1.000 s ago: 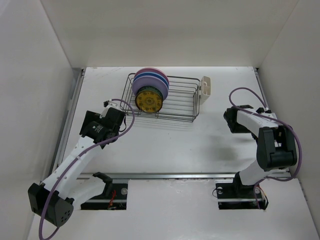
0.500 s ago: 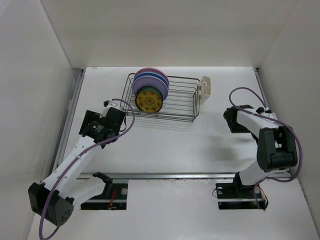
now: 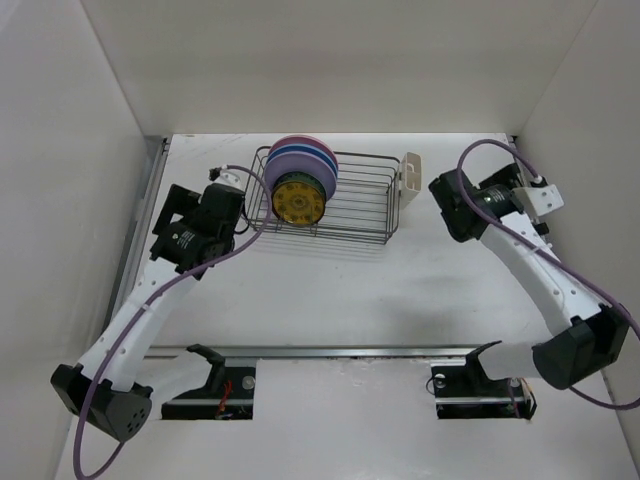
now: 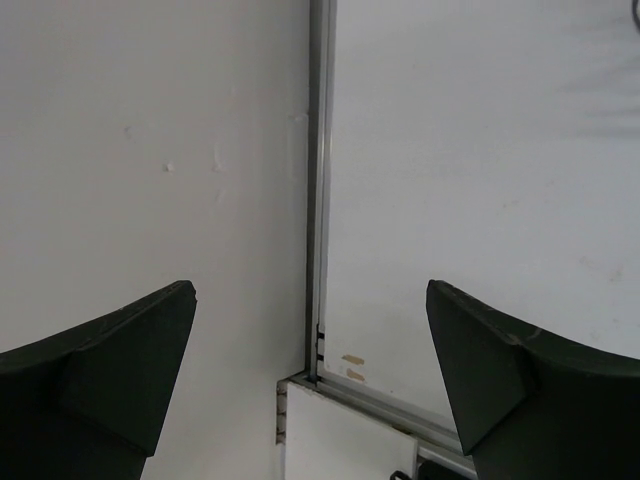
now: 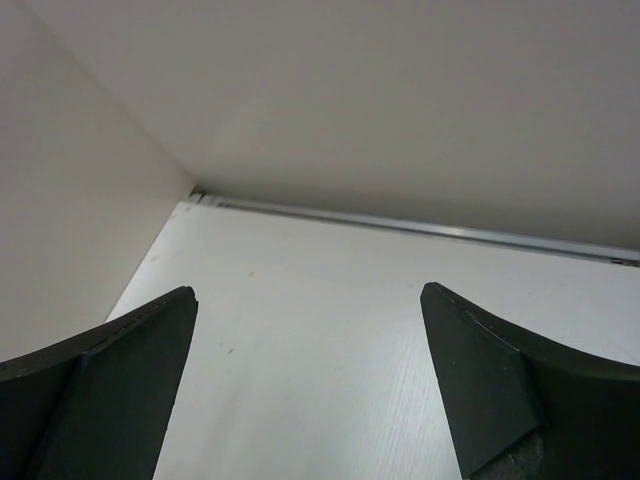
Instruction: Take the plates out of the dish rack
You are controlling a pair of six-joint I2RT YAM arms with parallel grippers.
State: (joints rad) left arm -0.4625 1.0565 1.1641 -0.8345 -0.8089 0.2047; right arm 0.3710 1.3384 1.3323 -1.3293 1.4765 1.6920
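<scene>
The left gripper (image 4: pixel 310 385) is spread wide with nothing between its fingers, and the right gripper (image 5: pixel 308 385) is likewise released and empty. The plates (image 3: pixel 298 180) stand upright at the nine-o'clock end of the dish rack (image 3: pixel 365 215). The cream cup (image 3: pixel 411 172) hangs at its three-o'clock end.

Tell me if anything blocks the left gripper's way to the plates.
Sideways, yes: the rack's wire end wall stands between the left gripper and the plates. From above, nothing visible covers them; their top edges rise above the wires.
</scene>
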